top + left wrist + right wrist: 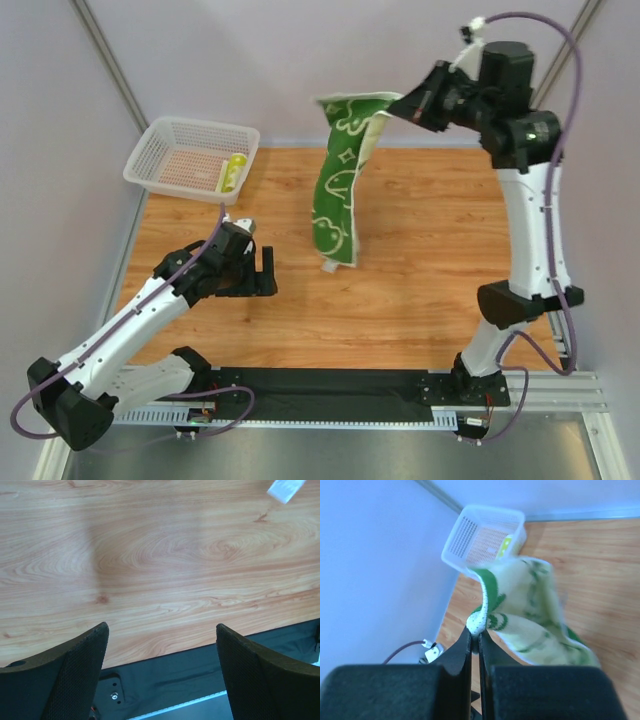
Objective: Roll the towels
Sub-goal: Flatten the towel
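My right gripper [475, 639] pinched a corner of the patterned towel [340, 185], held high so it hung in folds. My left gripper [262, 270] hovered wide open, empty

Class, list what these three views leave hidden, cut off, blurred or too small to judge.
- Top view: the yellow-green towel in the basket is too small to tell whether it is rolled.
- Top view: whether the patterned towel touches the table; the overhead angle hides it.
- Right wrist view: the patterned towel is blurred, its lower part hidden behind the right hand.
- Left wrist view: a white scrap is cut off by the top edge.
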Controlling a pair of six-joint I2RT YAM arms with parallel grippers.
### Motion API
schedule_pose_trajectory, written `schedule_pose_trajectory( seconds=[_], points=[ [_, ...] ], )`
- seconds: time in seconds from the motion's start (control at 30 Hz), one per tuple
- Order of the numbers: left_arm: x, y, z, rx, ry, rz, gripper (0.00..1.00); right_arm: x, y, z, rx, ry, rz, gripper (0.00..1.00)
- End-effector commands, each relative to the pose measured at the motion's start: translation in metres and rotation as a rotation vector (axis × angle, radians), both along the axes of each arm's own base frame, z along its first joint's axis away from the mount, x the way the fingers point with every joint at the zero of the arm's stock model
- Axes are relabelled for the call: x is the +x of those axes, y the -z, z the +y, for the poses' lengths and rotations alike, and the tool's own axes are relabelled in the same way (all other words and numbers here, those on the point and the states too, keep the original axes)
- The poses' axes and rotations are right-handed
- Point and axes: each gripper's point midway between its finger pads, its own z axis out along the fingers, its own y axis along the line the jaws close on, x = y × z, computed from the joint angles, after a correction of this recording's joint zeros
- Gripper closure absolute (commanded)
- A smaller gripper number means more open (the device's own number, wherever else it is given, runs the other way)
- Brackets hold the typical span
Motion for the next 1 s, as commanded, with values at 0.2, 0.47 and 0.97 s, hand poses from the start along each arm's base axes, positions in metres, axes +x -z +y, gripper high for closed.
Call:
schedule_pose_trajectory(
  seconds=[0.2, 0.47, 0.97],
  points=[
    [0.0, -0.032, 0.017, 0.026, -0.027, -0.082, 0.05, -0.042, 0.149, -0.137, 0.101, 0.221, 0.367, 1.0],
    [0.008, -0.004, 0.001, 0.019, -0.008, -0.018, 0.05, -0.109, 0.333, -0.139, 0.042, 0.225, 0.67, 1.0],
    [0.027, 0.083, 0.014, 0.208, -0.211, 0.134, 0.09, -0.131, 0.391, -0.158, -0.096, 0.306, 0.822, 1.0]
  ],
)
